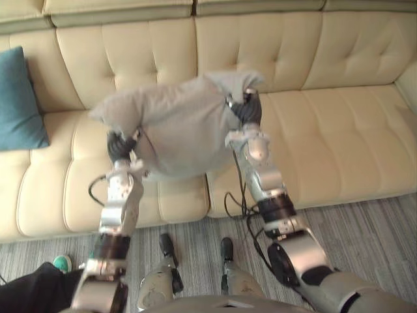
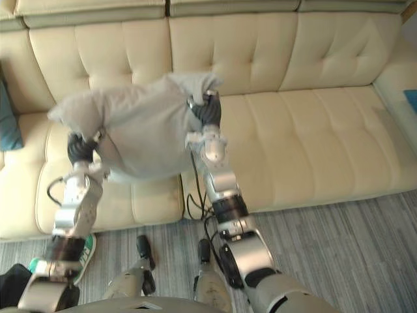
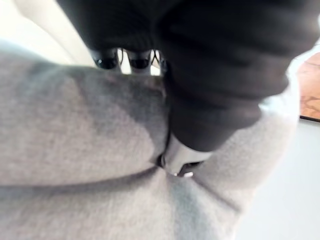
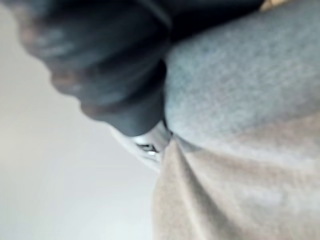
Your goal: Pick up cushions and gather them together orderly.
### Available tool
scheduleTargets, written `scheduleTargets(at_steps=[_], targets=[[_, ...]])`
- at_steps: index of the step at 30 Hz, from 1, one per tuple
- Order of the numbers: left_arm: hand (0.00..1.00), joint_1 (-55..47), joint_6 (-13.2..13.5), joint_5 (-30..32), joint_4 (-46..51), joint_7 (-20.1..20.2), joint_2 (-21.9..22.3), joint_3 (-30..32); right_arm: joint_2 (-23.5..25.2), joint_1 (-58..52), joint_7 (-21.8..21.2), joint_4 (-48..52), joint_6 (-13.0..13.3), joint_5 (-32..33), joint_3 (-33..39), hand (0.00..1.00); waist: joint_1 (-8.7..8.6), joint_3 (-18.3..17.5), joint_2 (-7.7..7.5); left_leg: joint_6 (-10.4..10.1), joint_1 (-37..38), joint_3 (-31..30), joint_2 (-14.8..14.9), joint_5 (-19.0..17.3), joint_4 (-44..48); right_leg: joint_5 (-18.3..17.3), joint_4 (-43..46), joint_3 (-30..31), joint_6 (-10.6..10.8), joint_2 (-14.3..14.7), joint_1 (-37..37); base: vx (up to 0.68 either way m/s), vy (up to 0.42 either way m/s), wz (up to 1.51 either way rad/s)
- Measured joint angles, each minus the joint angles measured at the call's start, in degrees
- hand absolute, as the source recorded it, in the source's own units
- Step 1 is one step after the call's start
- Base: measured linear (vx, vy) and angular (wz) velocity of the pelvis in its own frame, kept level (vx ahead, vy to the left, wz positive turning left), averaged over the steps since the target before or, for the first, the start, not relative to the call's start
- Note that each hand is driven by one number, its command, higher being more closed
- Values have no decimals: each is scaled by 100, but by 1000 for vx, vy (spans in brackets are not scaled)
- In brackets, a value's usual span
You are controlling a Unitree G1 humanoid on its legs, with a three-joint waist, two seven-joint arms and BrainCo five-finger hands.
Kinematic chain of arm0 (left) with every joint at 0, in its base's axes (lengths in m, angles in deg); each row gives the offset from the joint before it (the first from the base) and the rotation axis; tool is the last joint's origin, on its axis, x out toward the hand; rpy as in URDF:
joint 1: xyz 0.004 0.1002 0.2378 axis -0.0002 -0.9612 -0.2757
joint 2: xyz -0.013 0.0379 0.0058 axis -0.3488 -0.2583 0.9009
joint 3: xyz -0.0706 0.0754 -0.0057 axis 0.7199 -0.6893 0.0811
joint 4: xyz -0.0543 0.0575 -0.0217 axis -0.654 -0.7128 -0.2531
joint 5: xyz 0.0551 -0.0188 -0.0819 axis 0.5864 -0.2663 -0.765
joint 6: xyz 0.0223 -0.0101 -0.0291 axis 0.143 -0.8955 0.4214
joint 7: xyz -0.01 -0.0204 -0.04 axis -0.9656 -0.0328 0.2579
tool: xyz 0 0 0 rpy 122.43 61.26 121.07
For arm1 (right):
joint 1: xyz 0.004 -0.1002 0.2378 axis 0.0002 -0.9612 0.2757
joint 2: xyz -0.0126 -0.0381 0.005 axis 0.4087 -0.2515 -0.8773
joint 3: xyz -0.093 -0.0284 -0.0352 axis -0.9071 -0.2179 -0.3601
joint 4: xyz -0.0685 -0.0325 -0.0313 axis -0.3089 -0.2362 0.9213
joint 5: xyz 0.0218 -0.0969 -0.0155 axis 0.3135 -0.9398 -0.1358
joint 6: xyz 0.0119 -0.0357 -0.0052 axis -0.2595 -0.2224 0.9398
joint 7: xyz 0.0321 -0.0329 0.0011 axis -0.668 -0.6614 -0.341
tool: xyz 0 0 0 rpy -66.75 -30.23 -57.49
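Grey cushion (image 1: 176, 127) hangs clutched between left hand (image 1: 120, 147) and right hand (image 1: 246, 111).

Cushions: three are showing, one grey cushion (image 1: 176, 124), one teal cushion (image 1: 19, 101) and one blue cushion. Sofas: one cream sofa (image 1: 339, 130) is showing. Robot hands: two are showing, left hand (image 1: 120, 147) and right hand (image 1: 246, 111). Shoes: two green shoes are peeking in on the floor (image 1: 365, 222).

Grey cushion (image 1: 176, 124), crumpled, aloft over the cream sofa (image 1: 326, 130); teal cushion (image 1: 19, 101) upright at its left end
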Motion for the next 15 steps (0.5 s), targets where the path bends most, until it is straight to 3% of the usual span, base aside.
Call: scheduleTargets(at_steps=[2, 10, 15], targets=[[100, 826, 121, 1, -197, -122, -268, 2, -96, 780, 219, -179, 0, -2, 203, 100, 67, 269, 33, -11, -187, -32, 38, 88, 0, 49, 28, -14, -54, 41, -188, -114, -34, 8], [100, 2873, 369, -4, -1016, -177, -511, -89, -717, 2796, 844, -331, -1, -232, 509, 100, 109, 757, 347, -205, -1177, -528, 87, 452, -1, 38, 428, -474, -17, 23, -1108, -93, -15, 23], [100, 3561, 368, -5, -1063, -5, -580, -408, -1129, 3107, 990, -272, -17, -466, 851, 100, 93, 932, 375, -308, -1818, -735, 28, 624, 1, -451, 1404, -683, 2, -157, -2061, -1, 61, 30]])
